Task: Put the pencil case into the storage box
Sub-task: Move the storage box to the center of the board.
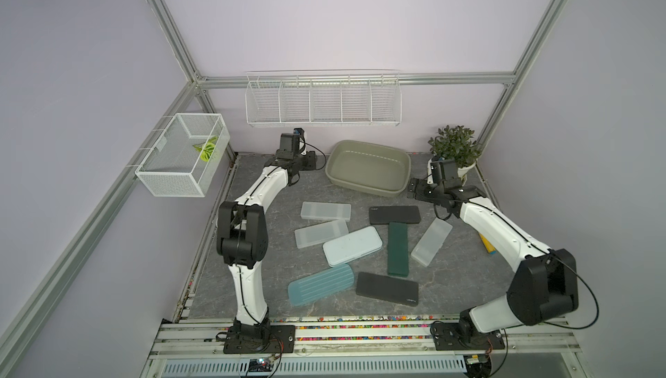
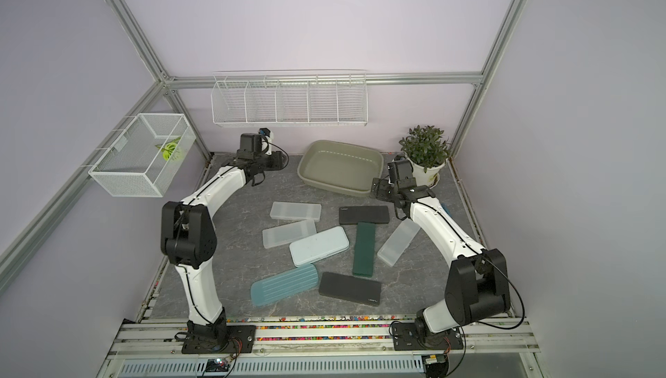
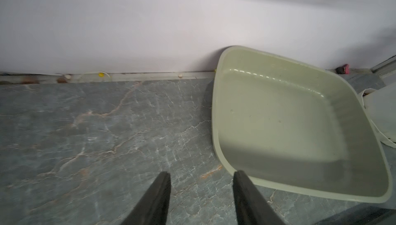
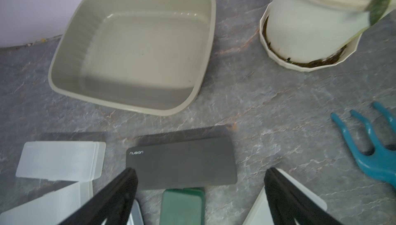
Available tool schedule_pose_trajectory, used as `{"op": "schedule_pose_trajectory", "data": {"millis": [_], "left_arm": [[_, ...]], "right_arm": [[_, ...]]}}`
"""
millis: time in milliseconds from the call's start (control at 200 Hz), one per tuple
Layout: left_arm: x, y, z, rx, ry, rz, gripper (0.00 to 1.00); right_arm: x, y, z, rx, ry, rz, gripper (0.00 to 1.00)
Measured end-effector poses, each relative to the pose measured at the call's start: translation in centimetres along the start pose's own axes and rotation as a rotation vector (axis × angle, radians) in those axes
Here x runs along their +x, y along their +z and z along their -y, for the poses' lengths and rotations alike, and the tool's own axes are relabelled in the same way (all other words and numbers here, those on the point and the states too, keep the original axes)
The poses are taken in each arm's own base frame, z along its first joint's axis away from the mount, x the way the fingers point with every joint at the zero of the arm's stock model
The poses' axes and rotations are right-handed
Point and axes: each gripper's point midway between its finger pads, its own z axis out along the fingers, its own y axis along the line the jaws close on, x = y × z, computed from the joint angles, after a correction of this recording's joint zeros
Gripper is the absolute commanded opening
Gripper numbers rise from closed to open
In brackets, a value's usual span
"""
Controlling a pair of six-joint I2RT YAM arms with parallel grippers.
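Three walls: plain pale lilac, edged by aluminium struts that meet at the back corners.
Table: grey marbled top, veined white and rust, running up to the back wall; coloured specks line its front edge.
Wire rack: white, five compartments, hung on the back wall above the table.
Mesh basket: white, fixed to the left strut, with a green leaf inside.
Storage box: olive-grey tub at the back of the table, between the two grippers and beside the potted plant.
Pencil cases: eight lying flat on the table in front of the box, all outside it.
Left gripper: fingers apart over bare table just beside a box corner, holding nothing.
Right gripper: fingers spread wide above the black case nearest the box, holding nothing.
Hand rake: blue, on the table near the plant.
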Motion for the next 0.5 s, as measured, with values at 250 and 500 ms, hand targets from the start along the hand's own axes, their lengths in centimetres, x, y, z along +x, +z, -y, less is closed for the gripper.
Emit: {"op": "schedule_pose_trajectory", "data": {"millis": [250, 500], "left_arm": [[1.6, 5.1, 2.2, 0.080, -0.012, -0.083, 0.56], [3.4, 8.6, 4.1, 0.146, -0.036, -0.128, 0.54]], "right_arm": [[2.2, -0.1, -0.1, 0.000, 0.020, -0.089, 0.97], [3.4, -0.2, 0.2, 0.012, 0.026, -0.137, 0.97]]}}
